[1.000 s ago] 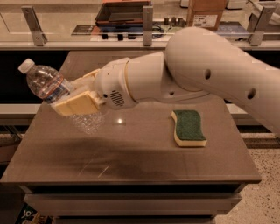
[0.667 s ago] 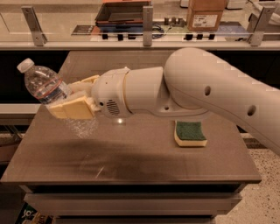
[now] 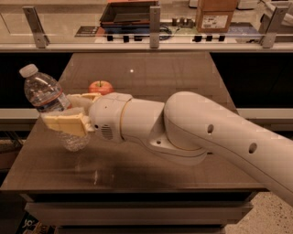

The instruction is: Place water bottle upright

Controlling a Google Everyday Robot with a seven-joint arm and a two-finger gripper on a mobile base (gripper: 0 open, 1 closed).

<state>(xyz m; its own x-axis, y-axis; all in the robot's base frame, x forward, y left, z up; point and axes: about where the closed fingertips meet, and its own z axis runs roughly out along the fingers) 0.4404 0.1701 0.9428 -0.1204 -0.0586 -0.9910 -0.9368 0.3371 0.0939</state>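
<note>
The water bottle (image 3: pixel 46 96) is a clear ribbed plastic bottle with a white cap and a red-and-blue label. It is held tilted, cap up and to the left, with its base (image 3: pixel 73 140) just above the dark table (image 3: pixel 151 160) near the left edge. My gripper (image 3: pixel 68 114) is shut on the bottle around its middle, with one cream finger (image 3: pixel 66 124) in front of it and the other behind. The white arm (image 3: pixel 192 132) reaches in from the right across the table.
A red apple (image 3: pixel 101 86) sits on the table just behind the gripper. A glass-fronted counter rail (image 3: pixel 151 43) with metal posts runs along the back, with a cardboard box (image 3: pixel 216 16) and a tray (image 3: pixel 130 13) on it. The table's left edge is close to the bottle.
The arm has swung lower and more across the table, so the green sponge is now hidden and the apple shows. The bottle stays gripped and stands a little more upright.
</note>
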